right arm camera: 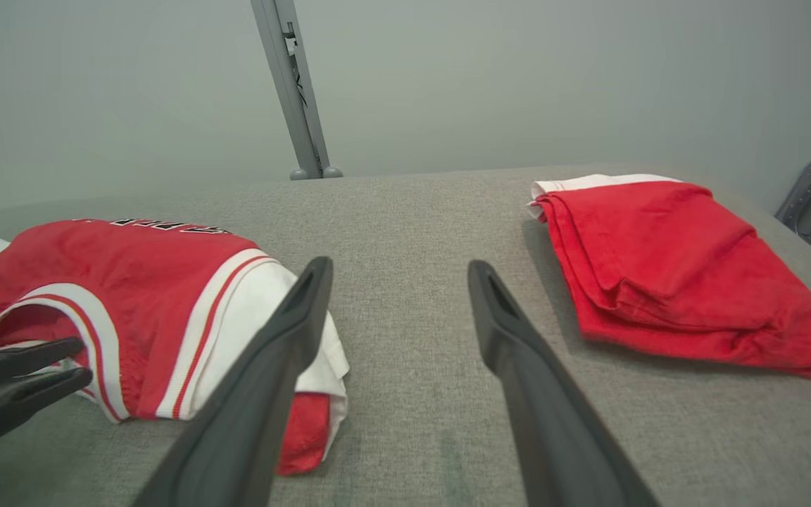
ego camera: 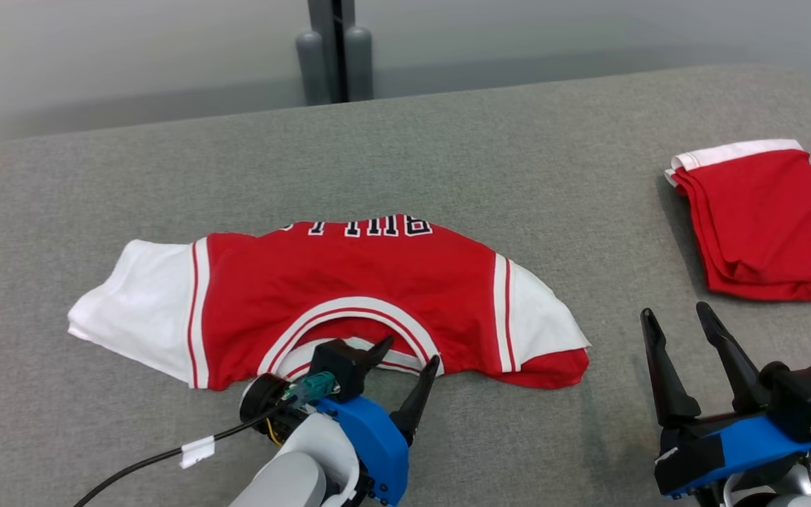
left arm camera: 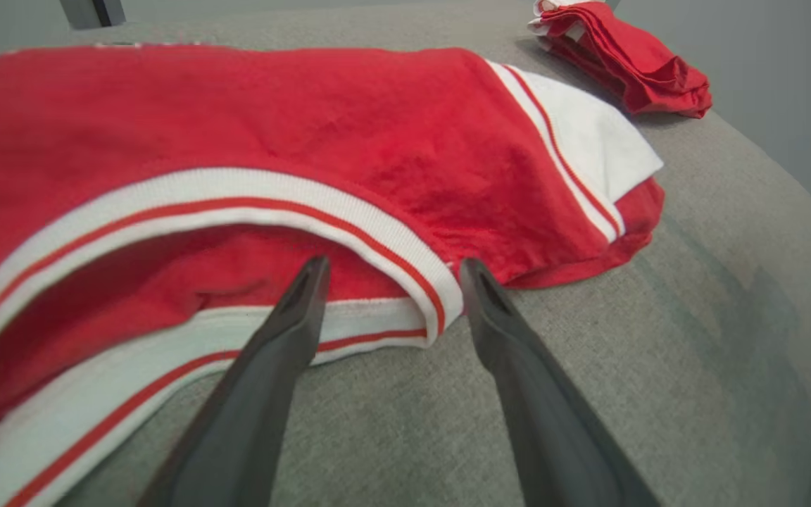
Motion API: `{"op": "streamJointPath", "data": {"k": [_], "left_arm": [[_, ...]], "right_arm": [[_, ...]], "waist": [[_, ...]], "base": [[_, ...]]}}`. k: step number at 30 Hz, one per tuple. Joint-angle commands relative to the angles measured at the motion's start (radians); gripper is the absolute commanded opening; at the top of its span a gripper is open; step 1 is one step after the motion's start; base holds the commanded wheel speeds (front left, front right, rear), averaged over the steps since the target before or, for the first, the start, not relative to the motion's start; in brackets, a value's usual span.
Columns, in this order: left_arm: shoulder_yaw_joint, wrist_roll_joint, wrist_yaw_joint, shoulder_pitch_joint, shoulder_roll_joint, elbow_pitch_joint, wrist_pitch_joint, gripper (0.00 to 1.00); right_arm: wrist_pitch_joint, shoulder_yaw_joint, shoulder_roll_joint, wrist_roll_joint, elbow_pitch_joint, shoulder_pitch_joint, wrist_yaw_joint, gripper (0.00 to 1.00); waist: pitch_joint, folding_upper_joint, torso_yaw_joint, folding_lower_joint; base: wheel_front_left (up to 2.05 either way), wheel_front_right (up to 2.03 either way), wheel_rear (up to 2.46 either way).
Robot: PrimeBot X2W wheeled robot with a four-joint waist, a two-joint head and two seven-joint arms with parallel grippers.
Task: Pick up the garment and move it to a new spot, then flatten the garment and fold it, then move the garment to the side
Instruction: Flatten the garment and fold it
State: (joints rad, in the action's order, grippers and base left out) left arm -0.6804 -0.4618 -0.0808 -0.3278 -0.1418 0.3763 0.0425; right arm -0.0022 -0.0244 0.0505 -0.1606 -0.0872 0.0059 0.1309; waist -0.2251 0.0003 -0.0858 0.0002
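The garment (ego camera: 349,282) is a red jersey with white sleeves and a white, red-striped collar, lying folded crosswise on the grey padded surface (ego camera: 448,141), collar toward me. My left gripper (ego camera: 411,351) is open at the collar's right end. In the left wrist view the garment (left arm camera: 307,127) spreads ahead of this gripper (left arm camera: 395,265), one finger over the neck opening and the other just outside the collar band. My right gripper (ego camera: 675,310) hovers open over bare surface to the right of the garment. In the right wrist view the garment (right arm camera: 131,282) lies left of that gripper (right arm camera: 400,264).
A second red garment (ego camera: 764,218) with a white band lies folded at the right edge, also seen from both wrists (left arm camera: 631,56) (right arm camera: 666,267). A grey post (ego camera: 335,49) stands behind the surface. A black cable (ego camera: 152,461) trails from my left arm.
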Motion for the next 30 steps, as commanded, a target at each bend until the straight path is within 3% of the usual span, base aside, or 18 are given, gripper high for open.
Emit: {"op": "streamJointPath", "data": {"k": [1, 5, 6, 8, 17, 22, 30], "left_arm": [[-0.005, -0.011, -0.009, -0.030, 0.009, 0.040, 0.006, 1.00], [-0.015, -0.035, -0.025, -0.056, 0.029, 0.119, -0.002, 1.00], [-0.020, -0.040, -0.029, -0.064, 0.034, 0.130, -0.011, 0.56], [-0.031, -0.047, -0.037, -0.081, 0.039, 0.137, -0.035, 0.00], [-0.047, -0.035, -0.039, -0.133, 0.014, 0.052, -0.125, 0.00], [0.011, -0.040, 0.043, -0.076, -0.089, -0.091, -0.076, 0.00], [0.159, -0.098, 0.201, 0.109, -0.307, -0.335, 0.052, 0.00]], "right_arm": [[-0.012, 0.002, 0.001, -0.008, 0.008, -0.017, 0.000, 1.00], [-0.022, 0.004, 0.001, -0.018, 0.024, -0.027, 0.000, 1.00], [-0.026, 0.004, 0.001, -0.020, 0.027, -0.028, 0.000, 1.00], [-0.031, 0.003, 0.001, -0.021, 0.031, -0.032, 0.000, 1.00], [-0.045, -0.019, 0.001, -0.037, 0.052, -0.018, 0.000, 1.00], [-0.049, -0.032, 0.001, -0.045, 0.058, -0.004, 0.000, 1.00], [-0.046, -0.040, 0.001, -0.051, 0.053, 0.008, 0.000, 1.00]], "waist": [[-0.007, -0.0003, -0.011, -0.0002], [-0.016, -0.0003, -0.029, -0.0002], [-0.017, -0.0003, -0.031, -0.0002], [-0.018, -0.0003, -0.033, -0.0002], [0.006, -0.0003, -0.003, -0.0002], [0.024, -0.0003, 0.027, -0.0002], [0.026, -0.0003, 0.075, -0.0002]], "base": [[0.00, 0.00, 0.00], [0.00, 0.00, 0.00], [0.00, 0.00, 0.00], [0.00, 0.00, 0.00], [0.00, 0.00, 0.00], [0.00, 0.00, 0.00], [0.00, 0.00, 0.00]]}}
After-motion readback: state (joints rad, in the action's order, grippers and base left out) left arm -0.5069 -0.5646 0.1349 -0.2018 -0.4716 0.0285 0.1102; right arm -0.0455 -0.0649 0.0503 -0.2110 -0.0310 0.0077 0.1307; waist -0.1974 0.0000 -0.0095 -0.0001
